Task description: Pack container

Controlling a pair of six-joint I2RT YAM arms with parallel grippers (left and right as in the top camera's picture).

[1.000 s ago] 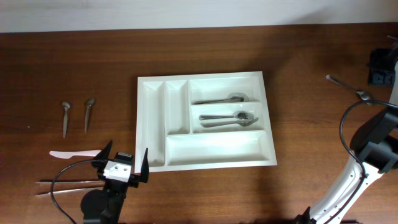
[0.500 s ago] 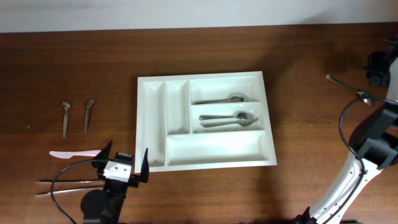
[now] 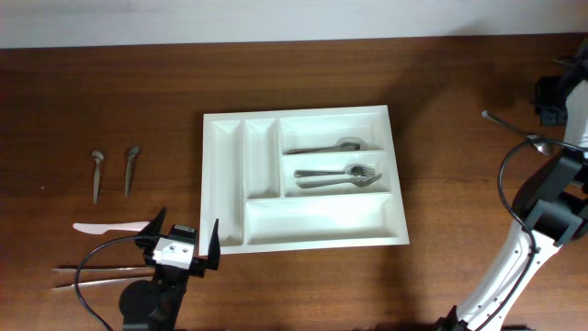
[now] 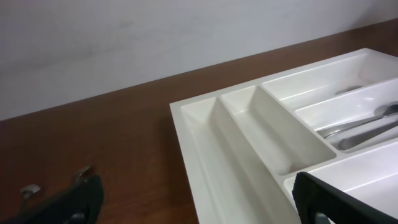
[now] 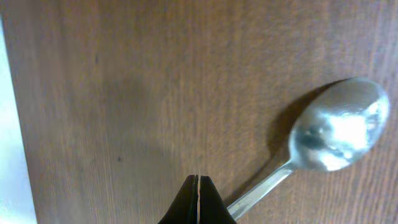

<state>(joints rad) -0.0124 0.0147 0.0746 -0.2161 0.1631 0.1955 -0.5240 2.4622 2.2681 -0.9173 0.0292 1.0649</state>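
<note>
The white five-compartment container [image 3: 231, 175] lies mid-table. It holds a spoon [image 3: 326, 145] in its top wide compartment and forks [image 3: 340, 175] in the middle one. The left wrist view shows its rim [image 4: 205, 143]. My left gripper [image 3: 184, 245] is open and empty at the container's front-left corner, and it also shows in the left wrist view [image 4: 199, 208]. My right gripper [image 3: 549, 99] is at the far right. In the right wrist view it [image 5: 197, 186] is shut, with nothing between the jaws. It is just beyond a metal spoon [image 5: 339, 134] that lies on the table [image 3: 514, 129].
Two small spoons [image 3: 96, 175] [image 3: 131, 169] lie at the left. A pink plastic knife [image 3: 110, 226] and a pair of chopsticks [image 3: 96, 271] lie near the front-left edge. The table's far edge meets a white wall [image 4: 155, 37].
My right gripper has shifted slightly left and down, above the spoon at the right. The left arm and the container have not moved.
</note>
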